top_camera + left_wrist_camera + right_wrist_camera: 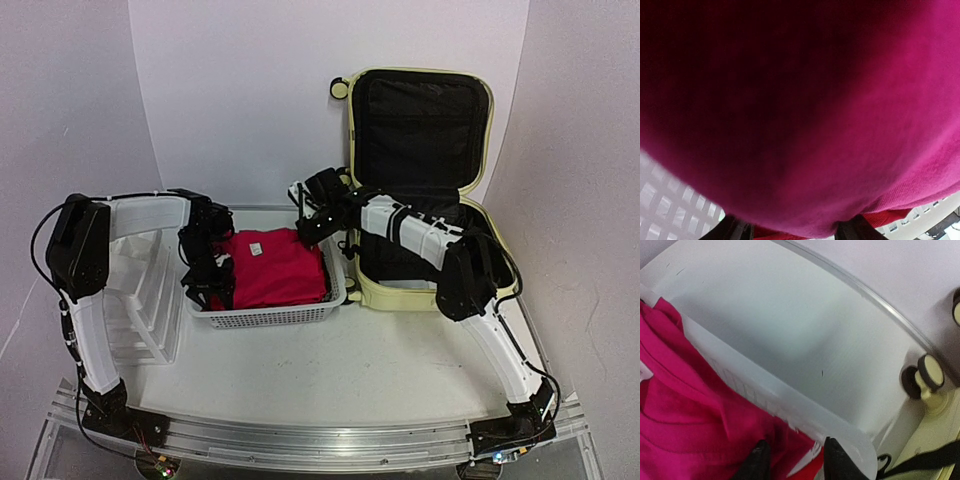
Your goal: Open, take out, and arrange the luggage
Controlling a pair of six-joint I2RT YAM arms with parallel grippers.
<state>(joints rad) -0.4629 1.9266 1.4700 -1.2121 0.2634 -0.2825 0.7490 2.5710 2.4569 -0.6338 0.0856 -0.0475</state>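
Luggage (420, 125) open at the table's two o'clock

Lid upright, it lies at three o'clock of the right gripper (312, 230), whose fingers stand narrowly apart over the red garment (275, 265) in the white basket (270, 318). The left gripper (205, 285) is buried in that cloth; it is part open.

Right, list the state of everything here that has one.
Suitcase: open, lid standing upright.
Basket: holds a red shirt.
Left end effector: down on the shirt, part open.
Right end effector: fingers apart, over the basket's corner.
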